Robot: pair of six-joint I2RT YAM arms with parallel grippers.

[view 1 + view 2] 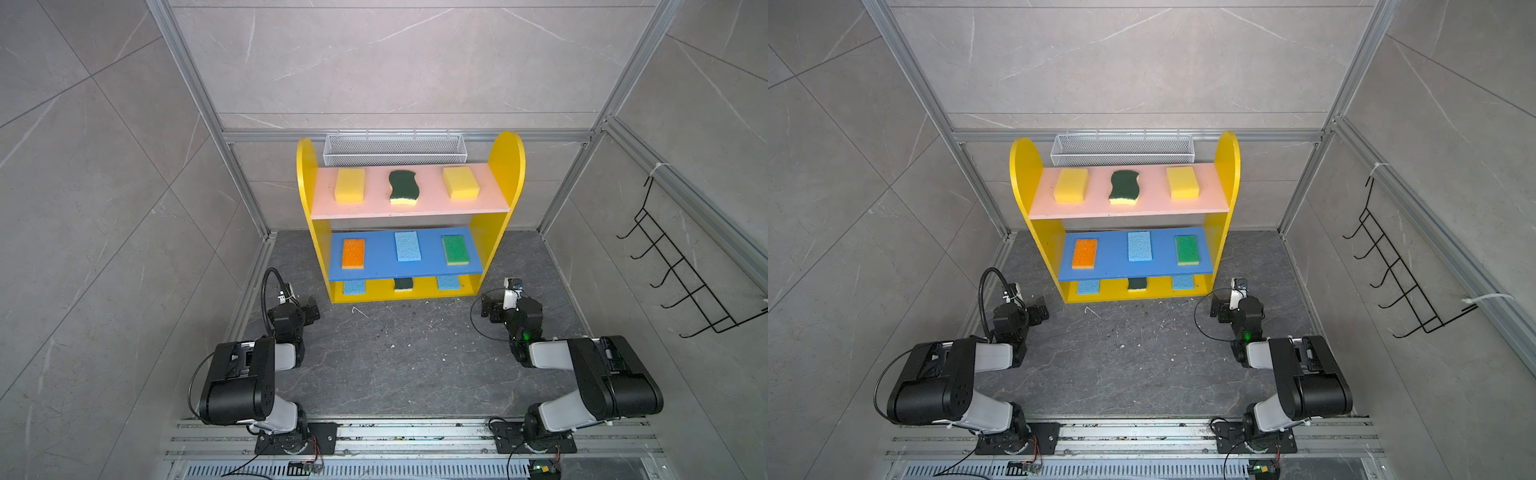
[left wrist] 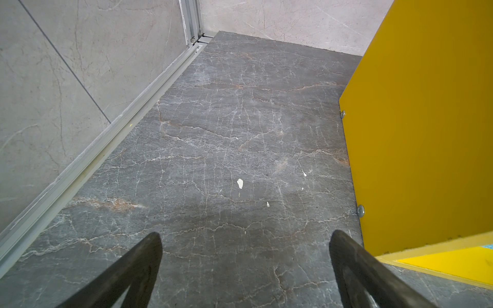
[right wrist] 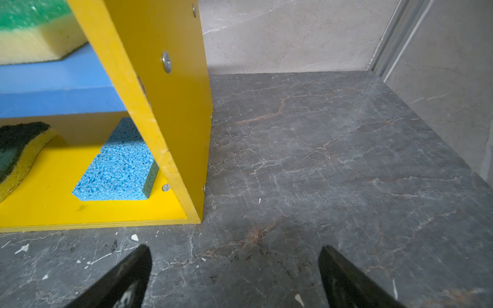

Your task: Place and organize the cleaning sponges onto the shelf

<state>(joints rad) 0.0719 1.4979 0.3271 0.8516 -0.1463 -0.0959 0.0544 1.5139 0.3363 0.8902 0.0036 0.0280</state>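
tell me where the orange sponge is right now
In both top views the orange sponge lies flat at the left end of the blue middle board of the shelf, left of a light blue sponge and apart from it.

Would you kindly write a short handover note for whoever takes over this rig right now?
Left gripper: open, empty, low beside the shelf's left side.
Right gripper: open, empty, low by its front right corner.
Pink top board: two yellow sponges flanking a dark green scourer.
Blue middle board: orange sponge, light blue sponge, green sponge.
Yellow base: two light blue sponges flanking a second scourer.
Done: all nine shelved, three per tier. Left: nothing apparent.
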